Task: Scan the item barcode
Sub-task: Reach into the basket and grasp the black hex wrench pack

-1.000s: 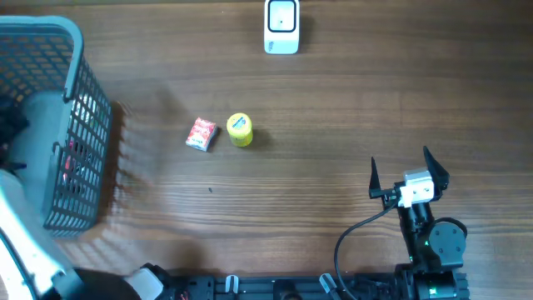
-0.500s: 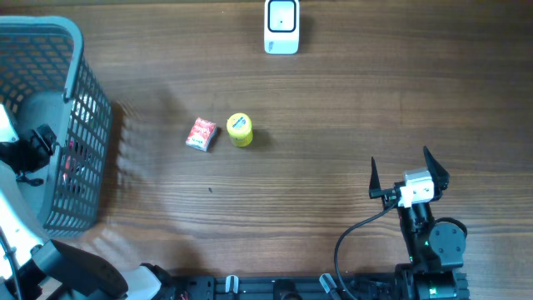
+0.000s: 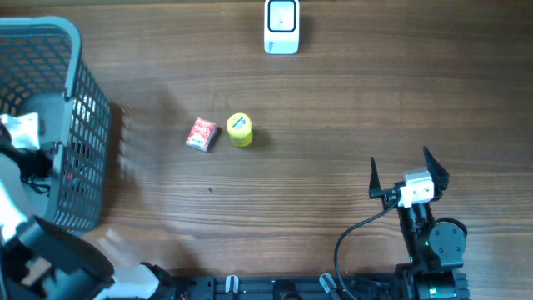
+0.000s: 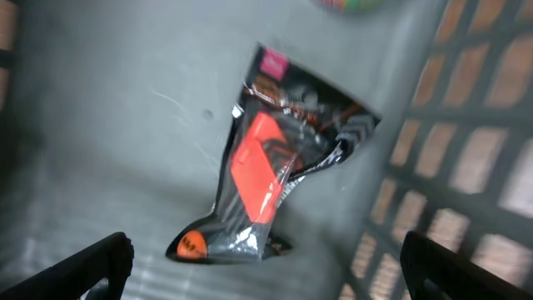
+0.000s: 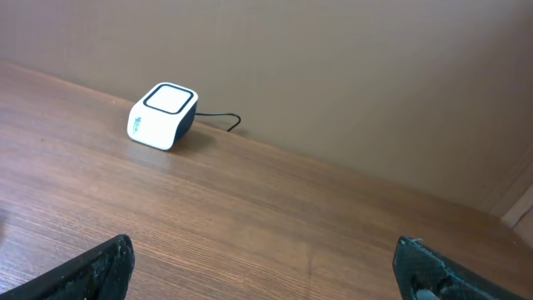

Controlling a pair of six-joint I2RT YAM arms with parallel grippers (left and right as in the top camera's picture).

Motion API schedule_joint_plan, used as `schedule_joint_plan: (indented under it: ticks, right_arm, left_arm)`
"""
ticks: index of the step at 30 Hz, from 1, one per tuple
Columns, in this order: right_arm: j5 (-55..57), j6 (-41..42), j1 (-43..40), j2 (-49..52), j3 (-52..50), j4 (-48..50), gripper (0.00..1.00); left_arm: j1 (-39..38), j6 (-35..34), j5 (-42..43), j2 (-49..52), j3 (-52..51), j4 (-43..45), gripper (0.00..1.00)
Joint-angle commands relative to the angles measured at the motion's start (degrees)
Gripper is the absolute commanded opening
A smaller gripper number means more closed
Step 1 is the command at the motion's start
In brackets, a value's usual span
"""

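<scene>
1. Since the earlier overhead frames only the left arm has shifted. Its wrist now sits further over the grey basket (image 3: 90, 125) at the left edge of the worktop (image 3: 333, 125), with its white camera housing showing. Its lower link has swung into the bottom-left corner.
2. The right arm, the scanner (image 3: 281, 27), the red box (image 3: 201, 133) and the yellow tub (image 3: 240, 130) lie where they were.
3. The worktop is brown wood grain. In the right wrist view a plain beige wall (image 5: 333, 67) rises behind it, and the scanner's dark cable runs toward that wall.
4. The left gripper (image 4: 266, 240) hangs inside the basket with its fingers (image 4: 92, 267) spread as wide as they go, gripping nothing.
5. Below it, a crinkled black and orange packet (image 4: 266, 167) lies flat on the grey basket floor, near the lattice wall and clear of both fingers.
6. The right gripper (image 3: 400, 157) stands over bare worktop at the near right, its fingers wide apart and empty, well apart from the white scanner at the far edge.
7. The red box and yellow tub sit just beside each other mid-worktop, not touching.
</scene>
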Motion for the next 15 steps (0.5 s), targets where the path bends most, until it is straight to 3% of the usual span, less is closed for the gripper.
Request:
schedule_joint_plan:
  ticks: [1,15]
  right_arm:
    - [-0.5,-0.5,0.0,-0.3,-0.1,0.2,1.0]
    - [-0.5,-0.5,0.0,-0.3,-0.1,0.2,1.0]
  left_arm:
    - [0.0,9.7,-3.3,3.3,-0.7,1.2,1.0]
    - [0.8,15.1,-0.3,7.6,-0.7,5.4,1.0]
